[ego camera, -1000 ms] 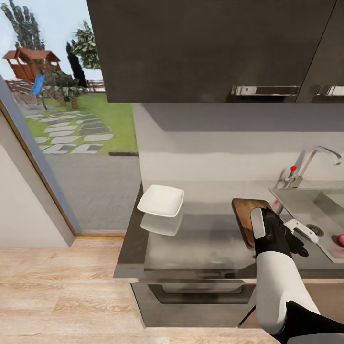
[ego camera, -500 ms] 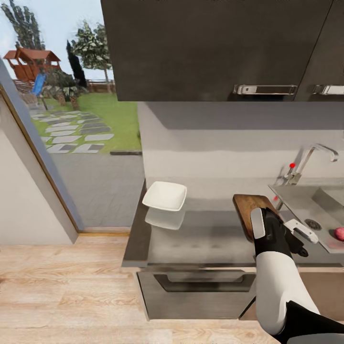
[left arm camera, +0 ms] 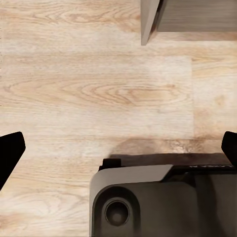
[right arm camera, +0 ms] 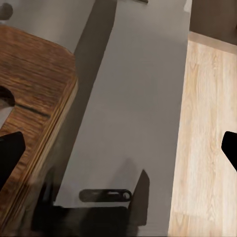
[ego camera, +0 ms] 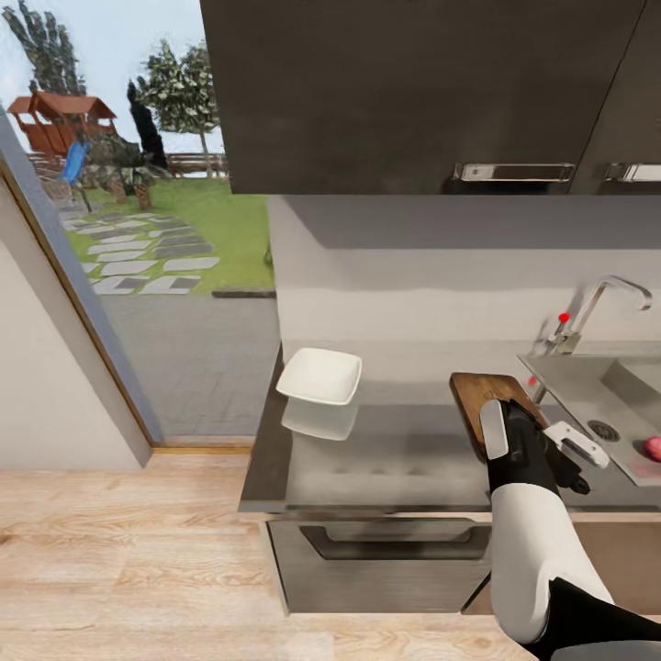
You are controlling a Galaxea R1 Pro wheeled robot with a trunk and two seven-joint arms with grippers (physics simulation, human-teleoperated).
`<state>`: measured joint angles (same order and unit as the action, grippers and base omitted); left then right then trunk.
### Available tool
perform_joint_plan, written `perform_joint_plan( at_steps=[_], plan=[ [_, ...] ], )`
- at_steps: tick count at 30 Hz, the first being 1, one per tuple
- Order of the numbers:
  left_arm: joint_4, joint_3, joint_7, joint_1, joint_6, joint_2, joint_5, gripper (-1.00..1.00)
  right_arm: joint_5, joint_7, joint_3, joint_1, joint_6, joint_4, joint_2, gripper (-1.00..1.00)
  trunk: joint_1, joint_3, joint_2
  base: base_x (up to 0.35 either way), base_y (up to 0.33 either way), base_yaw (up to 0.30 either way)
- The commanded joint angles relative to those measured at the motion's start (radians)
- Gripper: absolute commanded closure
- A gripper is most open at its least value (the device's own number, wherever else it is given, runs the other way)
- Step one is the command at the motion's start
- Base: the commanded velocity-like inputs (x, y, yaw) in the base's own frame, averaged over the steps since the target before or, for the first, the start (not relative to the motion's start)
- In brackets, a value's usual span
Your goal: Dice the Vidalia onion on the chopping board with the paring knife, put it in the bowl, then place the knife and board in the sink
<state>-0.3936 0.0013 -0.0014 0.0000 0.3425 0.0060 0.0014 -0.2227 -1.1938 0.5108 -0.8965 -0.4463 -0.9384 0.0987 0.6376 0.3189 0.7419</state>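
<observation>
Worktop (ego camera: 404,459) and cabinets are seen slightly further right in the head view than a second ago, a shift of the whole picture, while nothing on the worktop has moved. The chopping board (ego camera: 485,404) lies by the worktop's sink-side end, the bowl (ego camera: 319,376) at its far window-side corner, and a reddish onion (ego camera: 653,448) sits in the sink (ego camera: 597,390). The right gripper (ego camera: 551,450) is held over the board's near end, its fingers (right arm camera: 10,155) spread wide and empty; the left gripper (left arm camera: 118,148), also wide open and empty, faces the wooden floor (left arm camera: 94,89).

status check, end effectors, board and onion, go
Both end effectors open, empty. Right arm over near end of chopping board on countertop. Onion in sink; bowl empty. Nothing in the way.
</observation>
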Motion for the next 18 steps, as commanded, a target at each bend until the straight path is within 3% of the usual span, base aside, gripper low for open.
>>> perform_joint_plan(
  at_steps=[1, 18],
  plan=[
    [-0.001, 0.0, 0.0, 0.0, 0.002, 0.0, 0.0, -1.0, -0.001, -0.003, 0.002, -0.001, -0.01, -0.001, 0.001, -1.0, 0.0, 0.001, 0.001, 0.0, 0.149, 0.0],
    [-0.001, 0.0, 0.0, 0.0, 0.001, 0.0, 0.0, -1.0, -0.001, -0.001, 0.001, -0.001, -0.009, -0.002, 0.001, -1.0, 0.0, 0.001, 0.001, 0.023, 0.045, 0.0]
  ],
)
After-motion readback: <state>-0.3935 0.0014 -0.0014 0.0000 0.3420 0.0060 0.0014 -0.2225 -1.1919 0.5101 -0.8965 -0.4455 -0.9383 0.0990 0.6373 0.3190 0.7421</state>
